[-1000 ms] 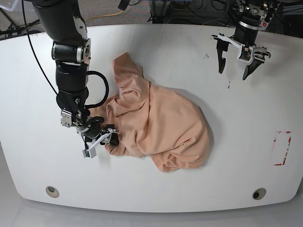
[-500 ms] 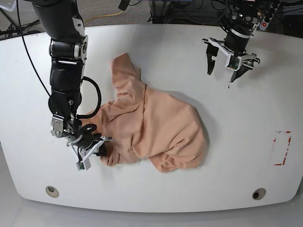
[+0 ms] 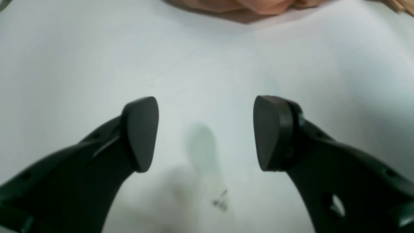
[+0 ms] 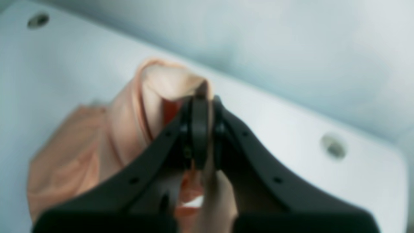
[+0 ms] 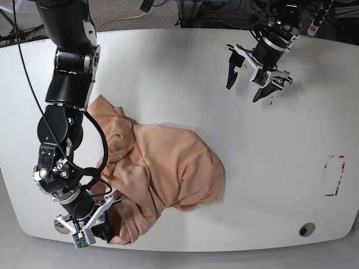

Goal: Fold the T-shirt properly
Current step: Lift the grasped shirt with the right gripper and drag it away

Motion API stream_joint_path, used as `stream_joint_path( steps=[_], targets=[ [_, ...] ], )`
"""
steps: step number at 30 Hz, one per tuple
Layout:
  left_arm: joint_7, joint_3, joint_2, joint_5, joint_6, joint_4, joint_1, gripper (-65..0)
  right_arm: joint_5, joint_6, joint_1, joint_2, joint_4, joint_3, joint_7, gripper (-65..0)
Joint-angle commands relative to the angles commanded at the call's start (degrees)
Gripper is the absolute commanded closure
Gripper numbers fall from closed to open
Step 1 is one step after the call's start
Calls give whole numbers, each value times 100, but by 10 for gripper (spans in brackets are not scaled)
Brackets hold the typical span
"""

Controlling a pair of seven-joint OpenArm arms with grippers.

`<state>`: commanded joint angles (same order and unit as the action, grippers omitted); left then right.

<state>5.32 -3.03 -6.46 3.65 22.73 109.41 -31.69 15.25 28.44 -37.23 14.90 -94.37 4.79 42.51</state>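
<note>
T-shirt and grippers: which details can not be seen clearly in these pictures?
- T-shirt: crumpled in the base view, so collar and sleeves are hidden in folds.
- Right gripper: right wrist view is blurred; which edge it pinches is unclear.
- Left wrist view: the shirt is cut off by the top edge beyond the open left gripper.

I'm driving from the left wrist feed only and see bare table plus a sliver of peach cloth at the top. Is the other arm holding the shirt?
Observer: Yes. The right gripper is shut on a fold of the T-shirt, by the table's near edge in the base view.
Operator: And where is my gripper relative to the shirt?
Observer: The left gripper is open above bare table near the far edge, well apart from the cloth.
Operator: Is the shirt flat yet?
Observer: No. It lies crumpled in a heap, with a bunched part reaching toward the right arm.
</note>
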Motion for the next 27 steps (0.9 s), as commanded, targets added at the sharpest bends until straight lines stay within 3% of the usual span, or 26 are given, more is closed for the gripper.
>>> stream_joint_path(
  steps=[4,11,27],
  targets=[
    [0,0,0,0,0,0,97,-425,9,-18,-466,369,-246,-492,0,0],
    [0,-9,0,0,0,9,237,-425,9,-26,-1468,598,-448,-1002,9,0],
    [0,-9,26,0,-9,35,580,-426,0,-35,-3757,598,-404,-1934,9,0]
  ],
)
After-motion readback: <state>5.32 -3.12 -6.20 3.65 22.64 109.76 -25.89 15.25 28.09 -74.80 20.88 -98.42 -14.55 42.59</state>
